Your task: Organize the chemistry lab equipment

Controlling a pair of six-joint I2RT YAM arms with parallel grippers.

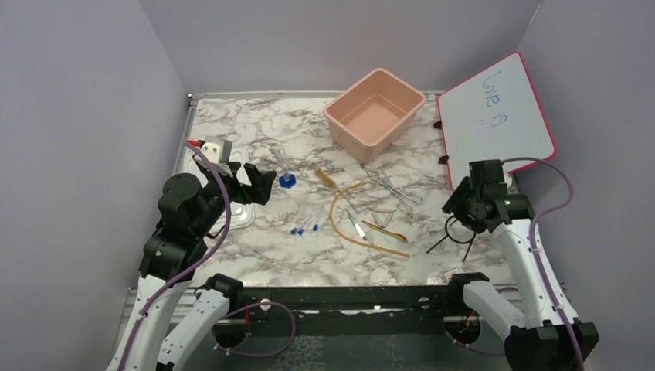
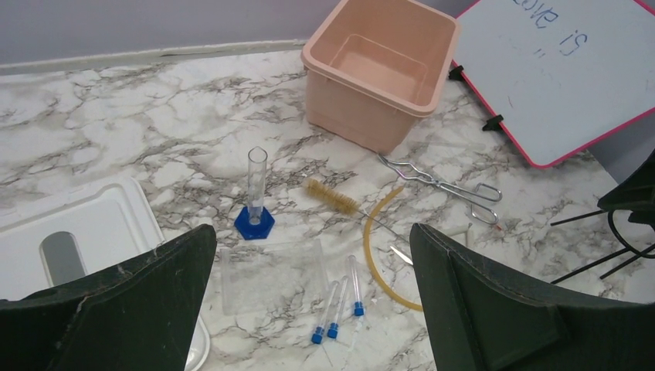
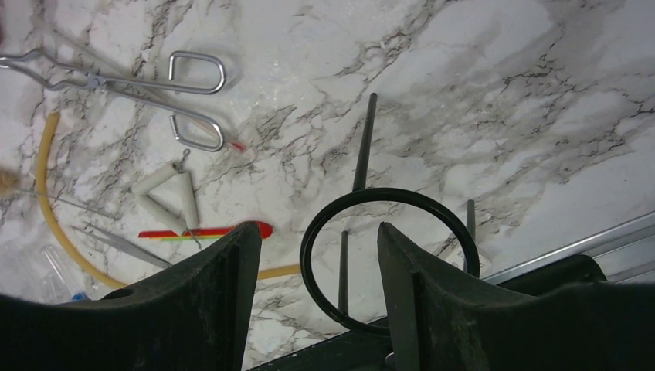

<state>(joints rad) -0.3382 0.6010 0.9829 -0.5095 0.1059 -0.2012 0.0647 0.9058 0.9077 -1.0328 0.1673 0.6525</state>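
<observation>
Near the right end of the near edge of the surface, the black wire ring tripod sits directly below the right gripper. In the right wrist view its ring faces the camera. The ring's left arc lies in the gap between the fingers, and the right finger covers part of the ring's interior. One leg runs straight away from the ring, in line with the fingers' approach. Whether the tripod stands level or is tilted cannot be determined.

The right fingers are partly parted and grip nothing; daylight shows on both sides of the wire. The coming move likely calls for closing across the wire, not along it.

Toward the surface's middle lie the long tan rubber tube and, further back, the metal tongs, both clear of the tripod.

The left gripper hangs near the left edge, spread wide and empty, well apart from the tripod. The right arm is plainly nearer.
</observation>
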